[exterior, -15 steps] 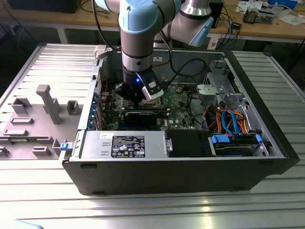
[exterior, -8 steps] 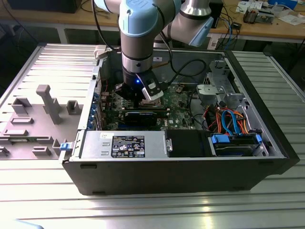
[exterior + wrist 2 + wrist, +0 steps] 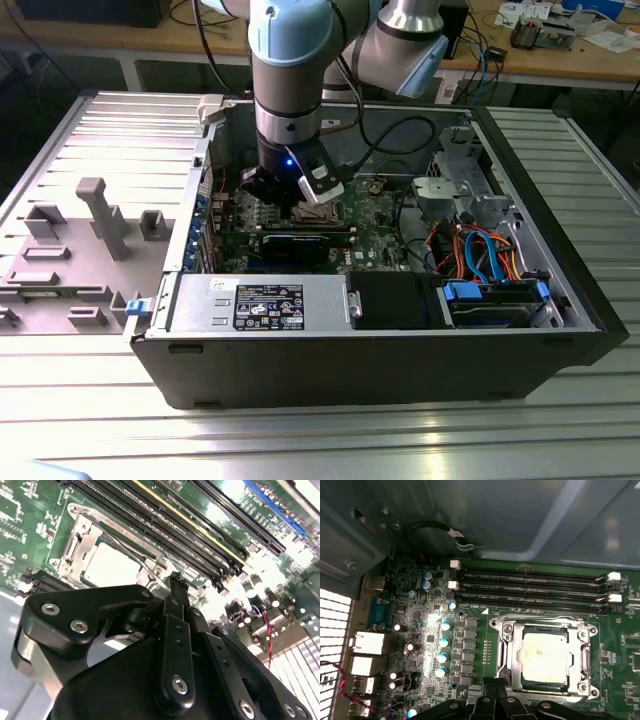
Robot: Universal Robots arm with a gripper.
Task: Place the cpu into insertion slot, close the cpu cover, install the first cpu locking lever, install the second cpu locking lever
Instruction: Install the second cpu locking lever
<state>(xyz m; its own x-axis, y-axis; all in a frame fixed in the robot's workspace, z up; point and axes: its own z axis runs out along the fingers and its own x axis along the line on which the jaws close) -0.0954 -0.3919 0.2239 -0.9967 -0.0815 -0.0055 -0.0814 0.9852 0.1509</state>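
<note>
Hand [image 3: 300,192] in the exterior view hangs low inside the open computer case [image 3: 560,330], directly above the insertion slot [image 3: 318,204] on the green motherboard [image 3: 385,215]; a grey power supply box [image 3: 255,303] lies along the case's near wall, and its label is too small to read.

In the second wrist view the black hand [image 3: 175,582] has its fingers drawn close together, tips near the socket's edge; whether they pinch one of the thin wire levers there, I cannot tell; the cpu [image 3: 111,566] sits just beyond the tips, pale top up, framed by the cpu cover [image 3: 85,535], with the long memory slots [image 3: 165,525] running beside it.

In the first wrist view the cpu [image 3: 543,656] lies seated in the insertion slot [image 3: 507,677] with the cpu cover [image 3: 546,626] lying flat around it; the hand [image 3: 490,687] is just beside the socket's edge; memory slots [image 3: 530,587] lie parallel beyond; no print is legible.
</note>
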